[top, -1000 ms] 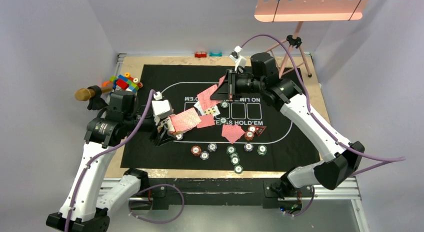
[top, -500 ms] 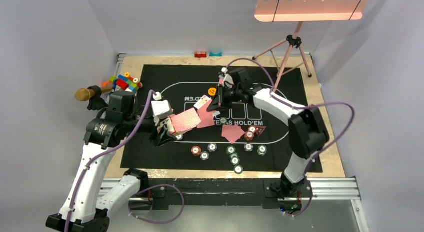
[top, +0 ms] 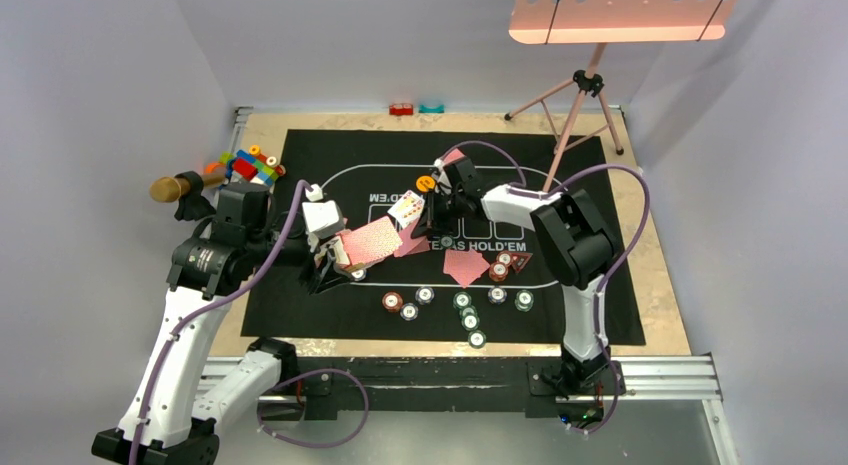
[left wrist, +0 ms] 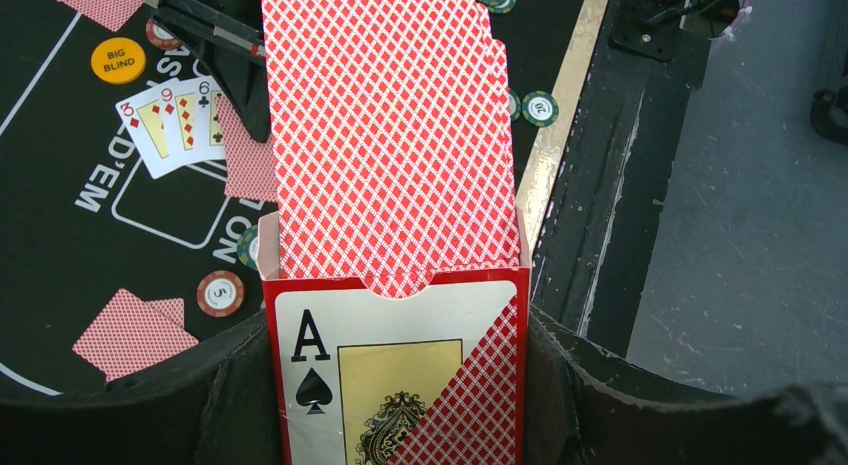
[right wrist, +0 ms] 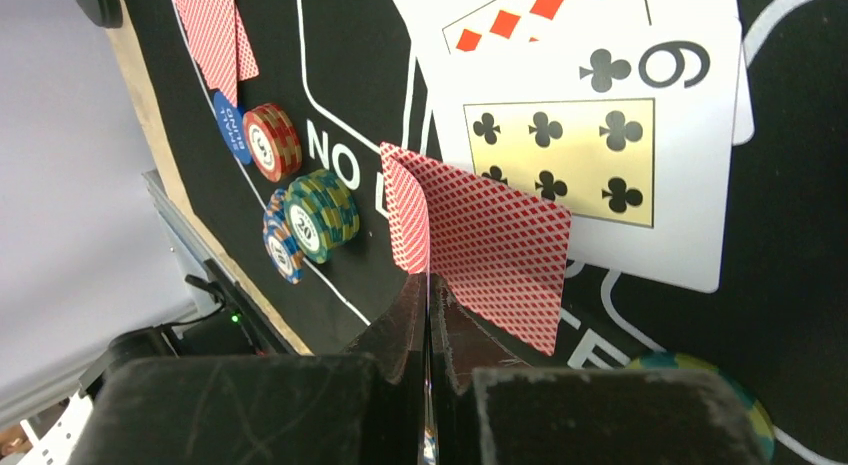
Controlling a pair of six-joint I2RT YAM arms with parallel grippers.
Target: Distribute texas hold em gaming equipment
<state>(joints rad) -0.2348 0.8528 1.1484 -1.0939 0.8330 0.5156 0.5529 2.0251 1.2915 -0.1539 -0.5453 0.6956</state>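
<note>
Right arm [top: 520, 200] over mid-mat; card [right wrist: 495, 255] pinched between right fingers [right wrist: 400, 325]; left fingers [left wrist: 585, 395] clamp deck box [left wrist: 400, 375].

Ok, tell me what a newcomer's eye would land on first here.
The left wrist view is filled by an ace-of-spades card box with a red-backed deck sticking out, clamped in the left gripper at the left end of the black poker mat. At the mat's middle the right gripper is shut on a red-backed card above the face-up cards. Poker chips dot the near side.
</note>
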